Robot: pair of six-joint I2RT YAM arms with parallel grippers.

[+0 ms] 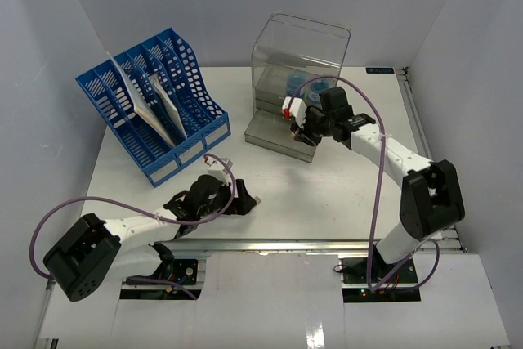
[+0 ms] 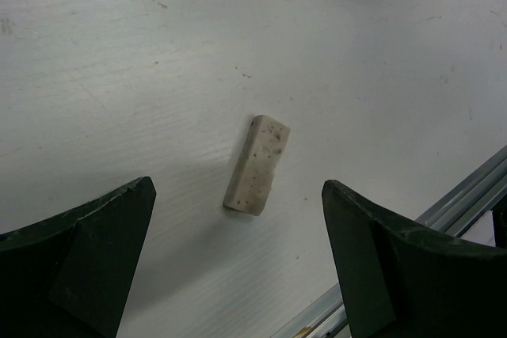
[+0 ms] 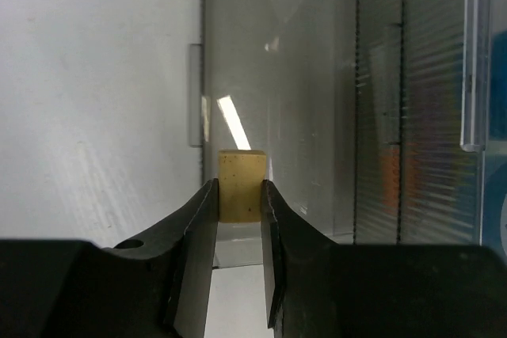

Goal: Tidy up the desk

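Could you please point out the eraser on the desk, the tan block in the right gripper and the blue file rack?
Eraser (image 2: pixel 257 165): left wrist view, middle of its top face.
Tan block (image 3: pixel 242 185): right wrist view, centre of its facing side.
Blue file rack (image 1: pixel 181 67): top external view, a slotted divider.

Both arms are built w/ white tubular links and bulky black joint housings, as seen on the left arm (image 1: pixel 139 221) and the right arm (image 1: pixel 391 154). A purple cable (image 1: pixel 49 226) is run along the left arm, and a second purple cable (image 1: pixel 379 202) along the right. The left gripper (image 2: pixel 238 186) is fitted w/ broad dark wedge fingers (image 2: pixel 87 267). The right gripper (image 3: pixel 238 187) is fitted w/ slim black fingers (image 3: pixel 194 251), and a round hole is seen nr. one base.
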